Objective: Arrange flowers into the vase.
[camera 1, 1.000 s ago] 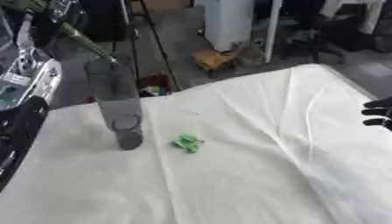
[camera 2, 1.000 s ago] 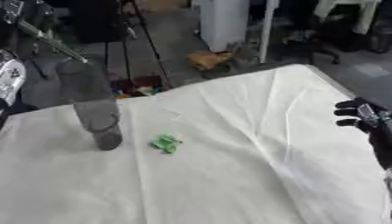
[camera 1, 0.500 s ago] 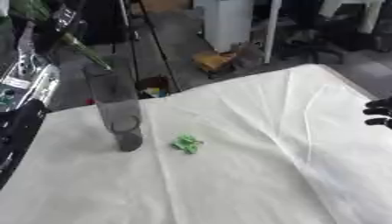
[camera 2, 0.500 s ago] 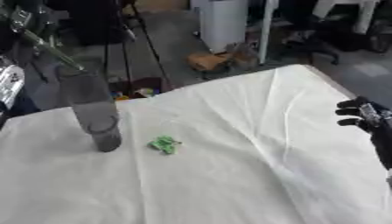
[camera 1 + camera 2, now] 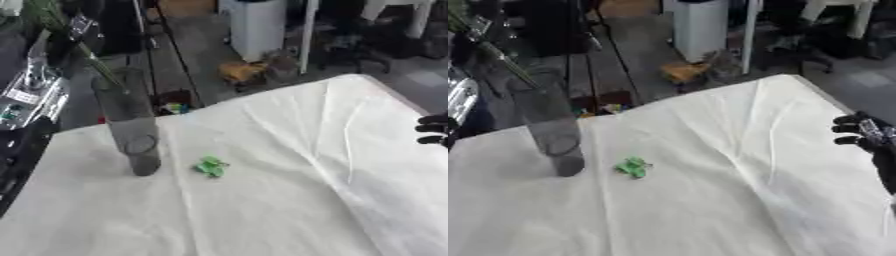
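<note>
Tall cylindrical vase (image 5: 129, 125) of smoky grey, see-through material, smooth-walled and upright, standing on the bench (image 5: 289, 200) at about 9 o'clock of its visible surface. The bench is draped in a cream cloth, soft and marked by long creases that run from the far corner toward the near edge. A thin green flower stem (image 5: 98, 70) slants down from 11 o'clock toward the vase mouth; whether its tip is inside the rim cannot be told. Left hand (image 5: 66, 37) silver and black, blurred at the upper left; it lies along the upper stem, and whether its fingers are clenched round the stem cannot be told. A small crumpled bright-green piece (image 5: 210, 166), leaf-like, lies on the cloth just beside the vase base, at its 4 o'clock, apart from it. Right hand (image 5: 866, 136) at the 3 o'clock edge, dark fingers stretched out and grasping nothing, well apart from vase and stem. Behind the bench: grey floor, a white box-shaped bin (image 5: 256, 27) and chair legs.
</note>
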